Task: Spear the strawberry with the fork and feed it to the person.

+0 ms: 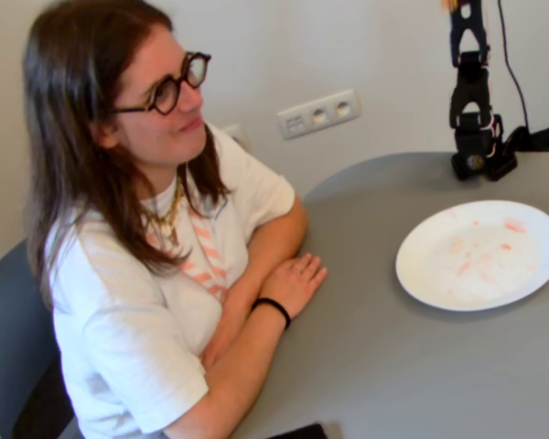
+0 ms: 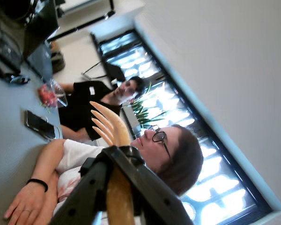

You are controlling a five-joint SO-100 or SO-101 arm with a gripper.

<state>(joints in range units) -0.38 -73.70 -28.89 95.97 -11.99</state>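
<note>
Table (image 1: 421,366), fork (image 2: 110,124) in my gripper

Person (image 1: 137,229): brown hair, dark round glasses, white T-shirt, pink-and-white striped print (image 1: 204,256), gold necklace (image 1: 167,219), black wristband (image 1: 273,309). Table (image 1: 393,366): plain grey. Plate (image 1: 412,265): white, marked with pale pink and orange-red smears. Arm (image 1: 471,91): black. Fork (image 2: 110,126): orange-yellow, tines paler at the tips. Chair (image 1: 9,320): blue-grey. Wall (image 1: 366,46): off-white, with a white socket strip (image 1: 318,113). Second person (image 2: 103,93) in the wrist view: black shirt, dark hair.
</note>
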